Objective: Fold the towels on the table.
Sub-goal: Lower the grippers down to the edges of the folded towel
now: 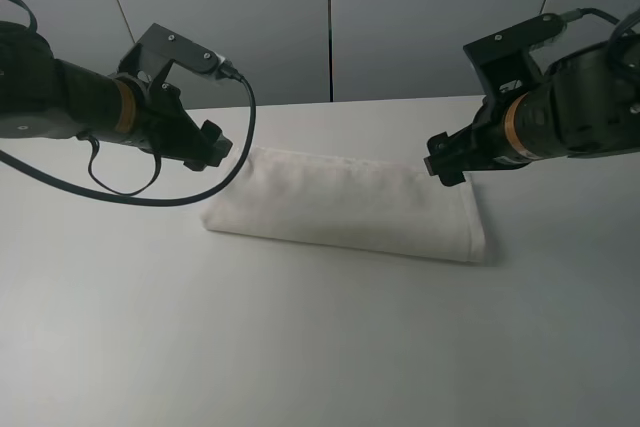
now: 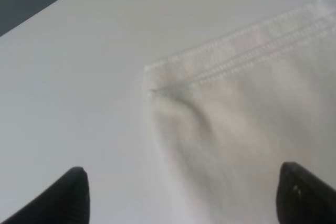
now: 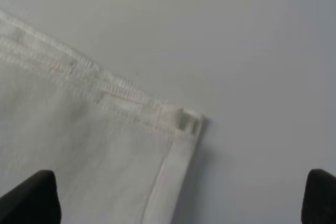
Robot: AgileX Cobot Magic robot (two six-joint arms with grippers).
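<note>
Towel [image 1: 345,205]: folded into a long band. It lies flat on the surface [image 1: 300,347] at frame centre in the high view, with its left end slightly higher in frame than its right.

Left hand [image 1: 215,147]: left of centre, just beside the towel's upper-left corner. Fingers [image 2: 63,200] spread wide, nothing held. Its wrist view shows the corner with its stitched hem [image 2: 236,59] between them.

Right hand [image 1: 440,162]: right of centre, over the towel's upper-right corner. Fingers [image 3: 31,198] spread wide, nothing held. Its wrist view shows stacked layers at that corner.
</note>
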